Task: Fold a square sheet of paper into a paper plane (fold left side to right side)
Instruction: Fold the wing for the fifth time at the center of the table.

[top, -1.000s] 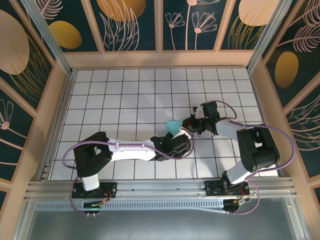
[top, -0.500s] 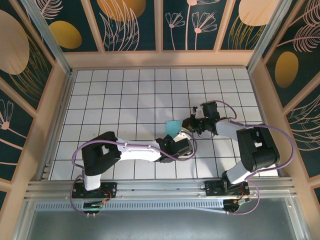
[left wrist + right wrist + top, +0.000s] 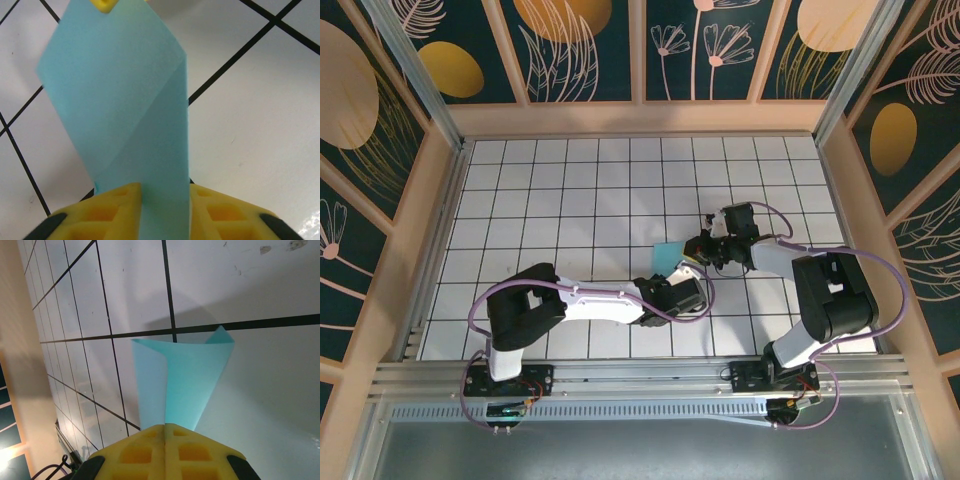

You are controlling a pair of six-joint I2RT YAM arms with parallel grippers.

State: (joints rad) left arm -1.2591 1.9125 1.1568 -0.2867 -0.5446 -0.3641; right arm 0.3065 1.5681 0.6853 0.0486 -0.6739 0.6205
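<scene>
Folded square sheet of paper [image 3: 125,110] runs near-to-far, curled up. Right tool [image 3: 165,426] pinches it shut; left tool [image 3: 165,194] straddles it, grip unclear.

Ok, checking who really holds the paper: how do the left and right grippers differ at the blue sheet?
The right gripper has its fingers pressed together, pinching the blue sheet; on the left gripper the fingers stand apart with the sheet between them, grip unclear. At the right gripper the sheet curls open like a cone; at the left gripper it is a flat creased band. Both have yellow fingers.
</scene>
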